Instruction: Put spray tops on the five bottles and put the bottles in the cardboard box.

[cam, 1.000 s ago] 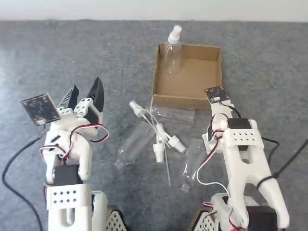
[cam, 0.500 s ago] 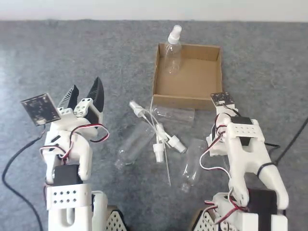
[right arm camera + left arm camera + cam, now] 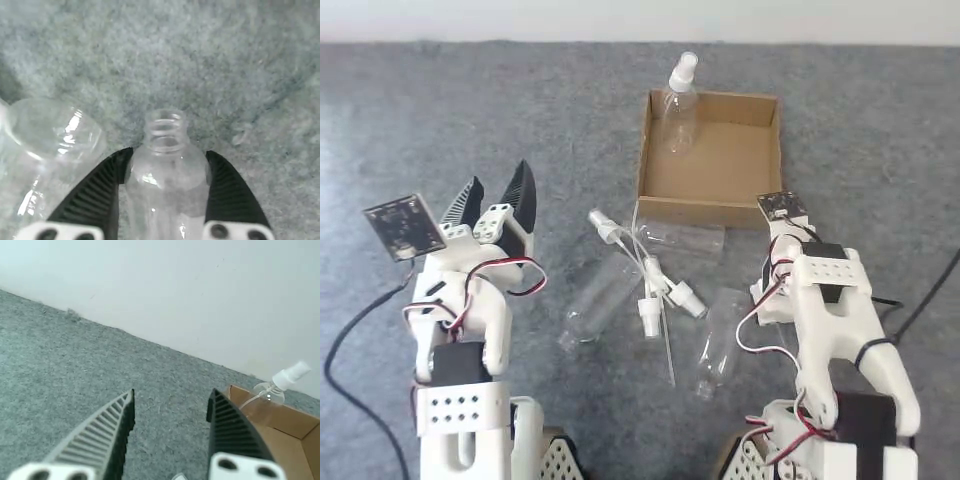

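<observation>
A grey carpeted table (image 3: 440, 110) runs up to a white wall (image 3: 175, 290). At lower left of the high view, the left arm (image 3: 460, 300) is raised, its jaws apart and holding nothing. The right arm (image 3: 825, 310), at lower right, bends down. Its wrist view shows the jaws clamped on an uncapped bottle (image 3: 166, 190). The cardboard box (image 3: 700, 212), at upper centre, holds one capped bottle (image 3: 678, 110). Loose bottles (image 3: 595, 300) and spray tops (image 3: 650, 310) lie below it.

We see bare grey carpet (image 3: 470, 110) across the upper left; at centre, clear plastic bottles (image 3: 595, 300) and white spray tops (image 3: 686, 298) lie cluttered just below the brown cardboard box (image 3: 692, 211).
</observation>
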